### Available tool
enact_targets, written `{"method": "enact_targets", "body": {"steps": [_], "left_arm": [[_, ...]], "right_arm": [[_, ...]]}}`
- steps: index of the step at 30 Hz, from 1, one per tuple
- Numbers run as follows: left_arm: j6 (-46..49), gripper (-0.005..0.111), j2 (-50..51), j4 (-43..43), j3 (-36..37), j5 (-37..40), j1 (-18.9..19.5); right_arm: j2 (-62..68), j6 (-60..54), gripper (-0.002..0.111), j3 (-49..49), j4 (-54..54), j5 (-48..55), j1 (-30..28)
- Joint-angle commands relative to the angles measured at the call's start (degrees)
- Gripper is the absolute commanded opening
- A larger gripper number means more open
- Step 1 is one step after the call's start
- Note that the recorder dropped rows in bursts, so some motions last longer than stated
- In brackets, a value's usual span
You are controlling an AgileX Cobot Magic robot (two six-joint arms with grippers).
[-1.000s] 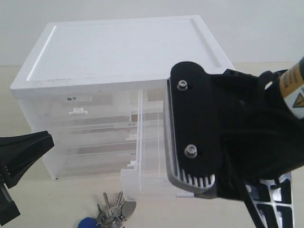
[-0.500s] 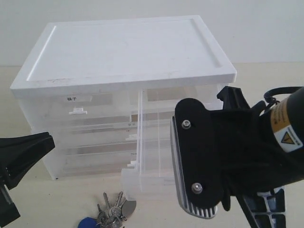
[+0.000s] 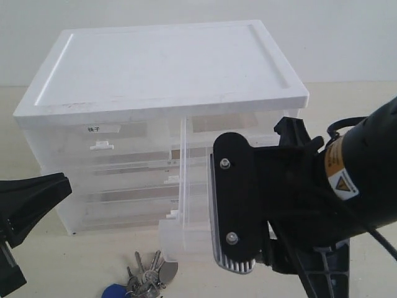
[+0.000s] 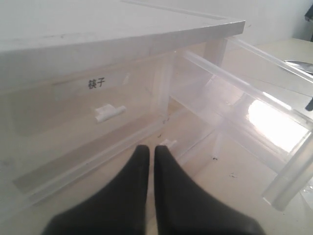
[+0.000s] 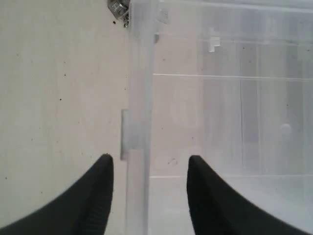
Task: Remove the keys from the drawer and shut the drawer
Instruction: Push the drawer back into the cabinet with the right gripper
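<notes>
The keys [image 3: 147,280], silver with a blue fob, lie on the table in front of the cabinet, outside the drawer; the right wrist view catches them at its edge [image 5: 119,7]. The clear drawer [image 3: 193,186] stands pulled out on the cabinet's right half and shows nothing inside. My right gripper [image 5: 149,165] is open, its fingers either side of the drawer's front wall [image 5: 139,88], close to the white tab handle [image 5: 124,133]. In the exterior view the right arm [image 3: 298,198] covers that gripper. My left gripper [image 4: 147,150] is shut and holds nothing, low at the left [image 3: 61,185].
The white cabinet [image 3: 161,62] has full-width drawers below. Its left half-width drawer [image 4: 73,112] is closed, with a black-lettered label [image 4: 96,83] and a white tab [image 4: 109,112]. The right arm's black wrist plate [image 3: 234,205] blocks much of the open drawer's front.
The right arm has dropped and shifted left, closer to the open drawer's front. The keys, the drawer and the left gripper have stayed put.
</notes>
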Motion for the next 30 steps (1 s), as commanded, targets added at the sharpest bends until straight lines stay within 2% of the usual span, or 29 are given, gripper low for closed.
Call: {"method": "enact_targets", "body": {"steps": [1, 3, 12, 15, 21, 25, 30], "left_arm": [[-0.50, 0.004, 0.26, 0.31, 0.19, -0.09, 0.23], [-0.50, 0.004, 0.26, 0.31, 0.19, -0.25, 0.23], [-0.78, 0.004, 0.26, 0.31, 0.19, -0.25, 0.23], [-0.78, 0.004, 0.26, 0.31, 0.19, -0.25, 0.23], [-0.78, 0.004, 0.26, 0.31, 0.19, -0.40, 0.23], [-0.78, 0.004, 0.26, 0.31, 0.19, -0.68, 0.23], [-0.78, 0.004, 0.26, 0.31, 0.19, -1.69, 0.23]], "right_arm": [[0.58, 0.01, 0.019, 0.02, -1.04, -1.12, -0.16], [0.58, -0.96, 0.001, -0.37, -2.73, -1.06, -0.16], [0.58, -2.29, 0.000, -5.14, -12.14, 1.15, -0.16], [0.67, -7.12, 0.000, -5.14, -13.69, 1.58, -0.16], [0.67, -10.69, 0.000, -5.14, -15.68, -2.80, -0.16], [0.67, -11.23, 0.000, -5.27, -9.38, -1.59, -0.01], [0.00, -13.27, 0.000, -6.50, -6.16, 3.56, 5.14]]}}
